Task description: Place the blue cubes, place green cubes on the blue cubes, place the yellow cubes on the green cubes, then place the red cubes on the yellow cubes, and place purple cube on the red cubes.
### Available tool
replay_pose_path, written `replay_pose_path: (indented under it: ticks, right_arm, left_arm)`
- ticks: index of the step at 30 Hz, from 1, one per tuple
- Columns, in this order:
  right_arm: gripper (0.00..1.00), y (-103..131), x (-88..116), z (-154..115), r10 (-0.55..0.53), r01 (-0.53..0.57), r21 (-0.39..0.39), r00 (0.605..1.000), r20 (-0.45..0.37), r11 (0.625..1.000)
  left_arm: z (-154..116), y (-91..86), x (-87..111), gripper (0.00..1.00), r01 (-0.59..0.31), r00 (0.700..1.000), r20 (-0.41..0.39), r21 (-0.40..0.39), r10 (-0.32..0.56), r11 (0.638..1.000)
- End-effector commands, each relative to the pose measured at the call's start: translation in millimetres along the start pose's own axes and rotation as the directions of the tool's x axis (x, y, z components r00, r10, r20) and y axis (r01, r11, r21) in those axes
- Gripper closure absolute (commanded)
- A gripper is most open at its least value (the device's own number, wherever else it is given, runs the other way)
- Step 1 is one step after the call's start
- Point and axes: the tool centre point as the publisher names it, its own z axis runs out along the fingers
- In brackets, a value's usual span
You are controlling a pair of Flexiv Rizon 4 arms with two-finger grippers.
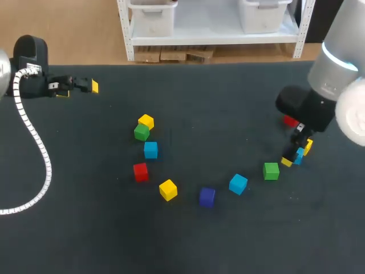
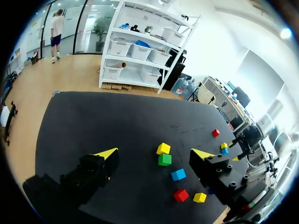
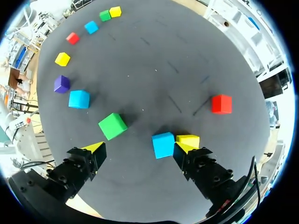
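Closest in, right gripper (image 3: 139,148): two blocky black fingers with bright yellow wedge tips, spread wide and gripping nothing, low over the right side of the table (image 1: 228,91), a dark, matte, felt-like sheet. Just inside one finger, first blue cube (image 3: 163,144), smooth, matte and sharp-edged, flat on the cloth. Touching it on the side away from the gap, close against that same fingertip, first yellow cube (image 3: 188,139). Between the fingers but nearer the other tip and slightly ahead, first green cube (image 3: 112,126), turned at an angle, touching neither finger. Beyond these, towards the far right corner, first red cube (image 3: 221,103), alone and well apart.

Across the middle of the table, a loose arc of the same small solid-coloured blocks, starting near the front edge: second blue cube (image 1: 238,184), purple cube (image 1: 207,197), second yellow cube (image 1: 167,189), second red cube (image 1: 140,171), third blue cube (image 1: 150,149). At the arc's far end, second green cube (image 1: 141,133) and third yellow cube (image 1: 146,121), touching side by side.

Near the far left corner, left gripper (image 1: 78,89), black with yellow tips, fingers apart, holding nothing, well away from every cube. From its wrist, a white ribbed hose (image 1: 34,148) curving down over the left edge.
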Motion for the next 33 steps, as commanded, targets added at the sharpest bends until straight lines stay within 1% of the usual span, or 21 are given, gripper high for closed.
replay_pose_path:
  ticks: [1,3,6,7,12,20,22,23,27,29,31,32,33]
  right_arm:
    - [0.06,-8.4,-4.8,5.4,0.013,-0.013,-0.031,1.000,-0.011,0.999]
    - [0.11,-9.6,-3.9,6.8,0.025,-0.026,-0.048,1.000,-0.017,0.998]
    - [0.15,-11.4,-2.4,8.9,0.039,-0.041,-0.067,0.999,-0.024,0.997]
    - [0.15,-11.6,-2.0,9.4,0.039,-0.041,-0.068,0.999,-0.026,0.997]
    - [0.11,-12.0,-1.0,11.0,0.042,-0.044,-0.078,0.999,-0.028,0.996]
    - [0.12,-15.9,-1.2,14.3,0.023,-0.025,-0.060,0.999,-0.030,0.998]
    - [0.14,-17.3,-1.2,15.1,0.023,-0.024,-0.058,0.999,-0.031,0.998]
    - [0.17,-17.8,-1.2,15.5,0.022,-0.024,-0.056,0.999,-0.032,0.998]
    - [0.20,-15.4,-1.9,13.9,0.020,-0.023,-0.067,0.999,-0.038,0.997]
    - [0.16,-12.2,-2.3,11.8,0.016,-0.019,-0.079,0.999,-0.040,0.997]
    - [0.16,-10.9,-1.4,12.3,0.001,-0.004,-0.068,0.999,-0.049,0.998]
    - [0.16,-12.2,-0.8,13.7,0.006,-0.009,-0.057,0.999,-0.054,0.998]
    - [0.20,-14.5,-0.3,15.1,0.011,-0.014,-0.046,0.998,-0.057,0.999]
  left_arm:
    - [-0.1,2.5,1.3,0.00,-0.002,1.000,0.007,0.012,0.002,1.000]
    - [-0.1,2.5,1.3,0.00,-0.002,1.000,0.007,0.012,0.002,1.000]
    - [-0.1,2.5,1.3,0.00,-0.002,1.000,0.007,0.012,0.002,1.000]
    - [-0.1,2.5,1.3,0.00,-0.002,1.000,0.007,0.012,0.002,1.000]
    - [-0.1,2.5,1.3,0.00,-0.002,1.000,0.007,0.012,0.002,1.000]
    - [-0.1,2.5,1.3,0.00,-0.002,1.000,0.007,0.012,0.002,1.000]
    - [-0.1,2.5,1.3,0.00,-0.002,1.000,0.007,0.012,0.002,1.000]
    - [-0.1,2.5,1.3,0.00,-0.002,1.000,0.007,0.012,0.002,1.000]
    - [-0.1,2.5,1.3,0.00,-0.002,1.000,0.007,0.012,0.002,1.000]
    - [-0.1,2.5,1.3,0.00,-0.002,1.000,0.007,0.012,0.002,1.000]
    - [-0.1,2.5,1.3,0.00,-0.002,1.000,0.007,0.012,0.002,1.000]
    - [-0.1,2.5,1.3,0.00,-0.002,1.000,0.007,0.012,0.002,1.000]
    - [-0.1,2.5,1.3,0.00,-0.002,1.000,0.007,0.012,0.002,1.000]
